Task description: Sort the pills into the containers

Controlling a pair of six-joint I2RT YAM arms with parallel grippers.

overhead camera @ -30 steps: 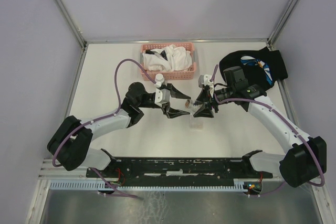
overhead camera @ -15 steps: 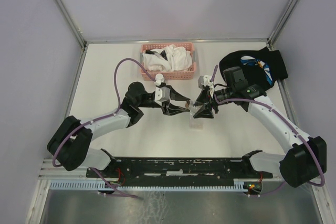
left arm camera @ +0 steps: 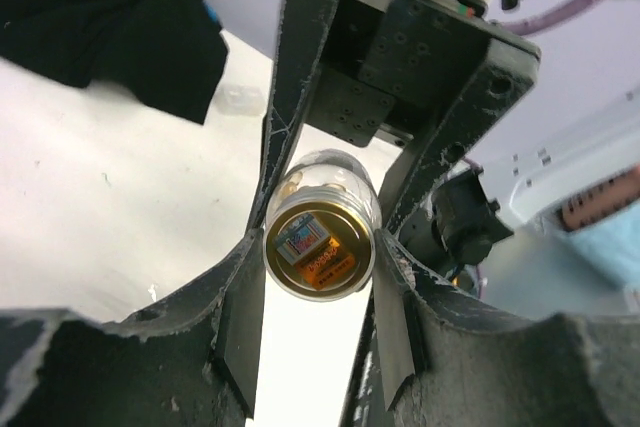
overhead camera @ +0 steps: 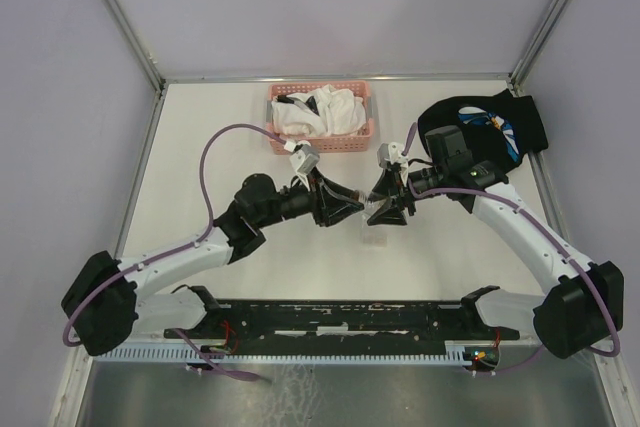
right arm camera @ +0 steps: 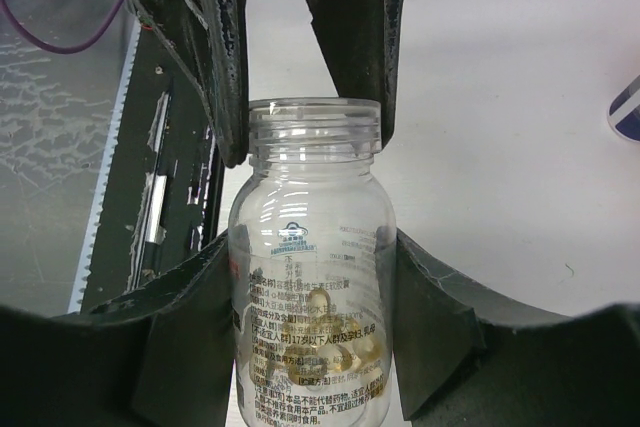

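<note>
Bottle (right arm camera: 312, 277): clear and capped, with a clear cap on its mouth. It was held above the table, mouth toward my left gripper and body in my right gripper.
Right gripper (right arm camera: 312, 247): clamped on the body of the bottle, one finger pressed to each side of the printed label.
Left gripper (left arm camera: 318, 252): closed on the neck end of the bottle. Its fingers (left arm camera: 245, 282) sat against the rim on both sides, just ahead of my right gripper's fingertips.
Pills (right arm camera: 345, 347): a few yellowish ones lay inside the bottle, in the part nearest my right wrist.
Bottle end, from my left wrist: round and amber-gold with a small printed patch. I could not tell whether that was the bottom seen through the mouth.
Container (overhead camera: 376, 238): a small flat clear box on the table (overhead camera: 200, 147), under the spot where my two grippers met and slightly toward my bases. It touched neither gripper. I could not tell what it held.
Pink basket (overhead camera: 322, 137): on the table beyond my left gripper, apart from it, with white cloths (overhead camera: 325, 107) inside.
Black cloth (overhead camera: 490, 117): bunched beyond my right wrist toward the outer side, showing a blue and white patch.
</note>
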